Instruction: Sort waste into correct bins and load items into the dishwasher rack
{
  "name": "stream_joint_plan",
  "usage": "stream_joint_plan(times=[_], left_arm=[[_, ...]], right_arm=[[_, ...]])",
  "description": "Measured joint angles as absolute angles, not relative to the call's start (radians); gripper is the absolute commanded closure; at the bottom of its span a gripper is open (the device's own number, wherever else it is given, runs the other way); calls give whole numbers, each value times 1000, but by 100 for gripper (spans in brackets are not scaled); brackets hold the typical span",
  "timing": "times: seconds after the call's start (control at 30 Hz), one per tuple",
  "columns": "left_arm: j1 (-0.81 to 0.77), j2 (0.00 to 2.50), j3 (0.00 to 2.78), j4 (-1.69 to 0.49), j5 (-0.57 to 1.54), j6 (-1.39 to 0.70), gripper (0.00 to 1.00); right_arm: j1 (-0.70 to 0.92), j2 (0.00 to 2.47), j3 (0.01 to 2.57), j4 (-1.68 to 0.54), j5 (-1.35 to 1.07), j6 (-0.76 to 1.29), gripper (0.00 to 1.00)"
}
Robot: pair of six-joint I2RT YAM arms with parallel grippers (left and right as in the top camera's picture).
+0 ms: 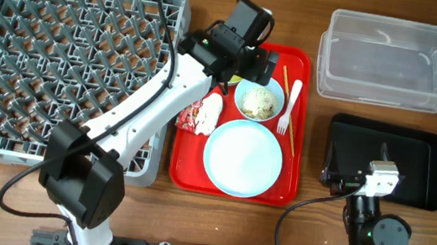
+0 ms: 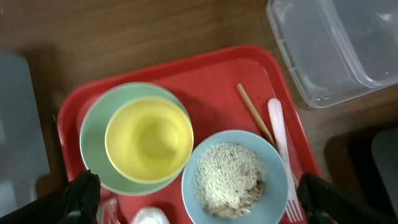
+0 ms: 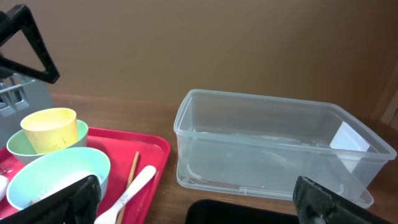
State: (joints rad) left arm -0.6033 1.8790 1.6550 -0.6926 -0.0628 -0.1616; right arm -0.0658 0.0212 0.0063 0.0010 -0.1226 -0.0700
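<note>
The yellow cup (image 2: 149, 138) sits inside the pale green bowl (image 2: 93, 124) at the back of the red serving tray (image 2: 211, 74). Beside it a small bowl (image 2: 277, 186) holds rice-like scraps (image 2: 227, 177). The white fork (image 2: 278, 124) and chopsticks (image 2: 252, 109) lie to its right. My left gripper (image 2: 202, 199) is open and empty above these dishes, also seen from overhead (image 1: 254, 59). The plate (image 1: 243, 157), red-and-white wrapper (image 1: 192, 119) and tissue (image 1: 210, 113) lie on the tray. My right gripper (image 3: 202, 202) is open and empty by the black tray (image 1: 416, 165).
The grey dishwasher rack (image 1: 66, 60) fills the left of the table. The clear tub (image 1: 391, 61) stands at the back right, behind the black tray; the right wrist view shows it (image 3: 273, 143) too. My left arm reaches across the rack's right edge.
</note>
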Motion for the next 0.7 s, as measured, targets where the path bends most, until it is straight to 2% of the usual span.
stream_joint_plan(times=[0.1, 0.3, 0.37, 0.43, 0.5, 0.53, 0.6, 0.7], left_arm=[[-603, 1880, 1655, -651, -63, -36, 0], [-603, 1918, 1656, -620, -64, 40, 2], [-603, 1943, 1656, -620, -64, 48, 14], [-603, 1966, 1656, -621, -64, 55, 34], [-603, 1979, 1656, -621, -64, 60, 44], [-603, 1982, 1656, -621, -64, 67, 44], [-603, 1983, 1656, -621, -63, 67, 36], [-603, 1984, 1656, -620, -64, 67, 39]], right_arm=[[-66, 21, 6, 1, -123, -70, 0], [-66, 21, 6, 1, -123, -70, 0], [-66, 22, 6, 1, -123, -70, 0], [-66, 21, 6, 1, -123, -70, 0], [-66, 22, 6, 1, -123, -70, 0], [-66, 22, 6, 1, -123, -70, 0], [-66, 22, 6, 1, -123, -70, 0], [-66, 22, 6, 1, -123, -70, 0]])
